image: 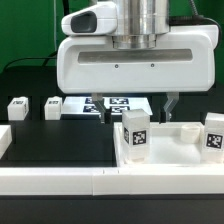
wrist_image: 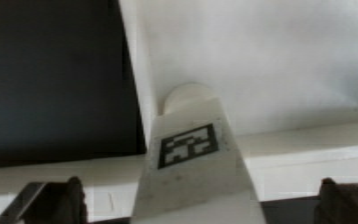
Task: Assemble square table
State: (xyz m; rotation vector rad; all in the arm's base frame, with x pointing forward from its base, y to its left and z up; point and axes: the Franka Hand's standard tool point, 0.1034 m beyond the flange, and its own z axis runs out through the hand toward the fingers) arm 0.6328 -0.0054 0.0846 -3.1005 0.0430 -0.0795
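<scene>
The square table slab (image: 170, 150) lies underside up at the exterior view's lower right. Two white tagged legs stand on it, one near its left corner (image: 135, 128) and one at the right edge (image: 213, 133). My gripper (image: 146, 108) hangs just above and behind the left leg, with both dark fingers (image: 170, 105) showing. In the wrist view the gripper (wrist_image: 197, 205) is open. Its fingertips (wrist_image: 51, 200) stand wide apart on either side of that leg (wrist_image: 190, 150) without touching it. The slab (wrist_image: 247, 60) fills only the upper right of the background.
Two loose tagged legs (image: 17, 107) (image: 53, 107) lie on the black table at the exterior view's left. The marker board (image: 112, 103) lies behind the slab. White border rails run along the front (image: 60, 180) and the left edge (image: 4, 140).
</scene>
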